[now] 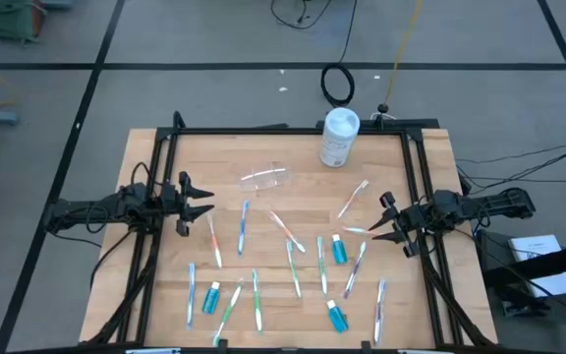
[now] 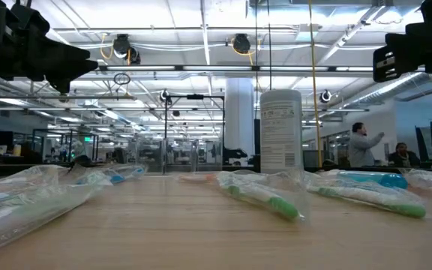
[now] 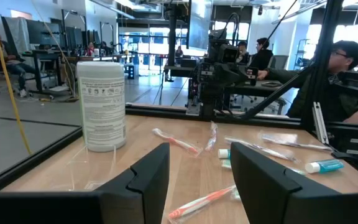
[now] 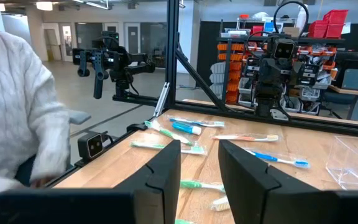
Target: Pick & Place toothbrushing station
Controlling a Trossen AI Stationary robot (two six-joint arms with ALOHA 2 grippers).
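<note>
Wooden counter [image 1: 155,295] inside a black frame, grey floor around it.

Left edge: left end effector [image 1: 197,203], fingers apart, empty, raised above the counter.

Centre, towards the far edge: clear plastic box, outline faint.

Far edge, right of centre: white canister [image 1: 339,137], upright.

Middle to near edge: toothbrushes [image 1: 243,225] scattered flat, white, blue, green and pink; exact count hard to make out, wrappers blur them in the low view. Three blue tubes [image 1: 339,248] lie among them.

Right edge: right end effector [image 1: 386,221], fingers parted, empty.

Right wrist view: person's white sleeve [image 4: 17,118], cut off by the frame.
</note>
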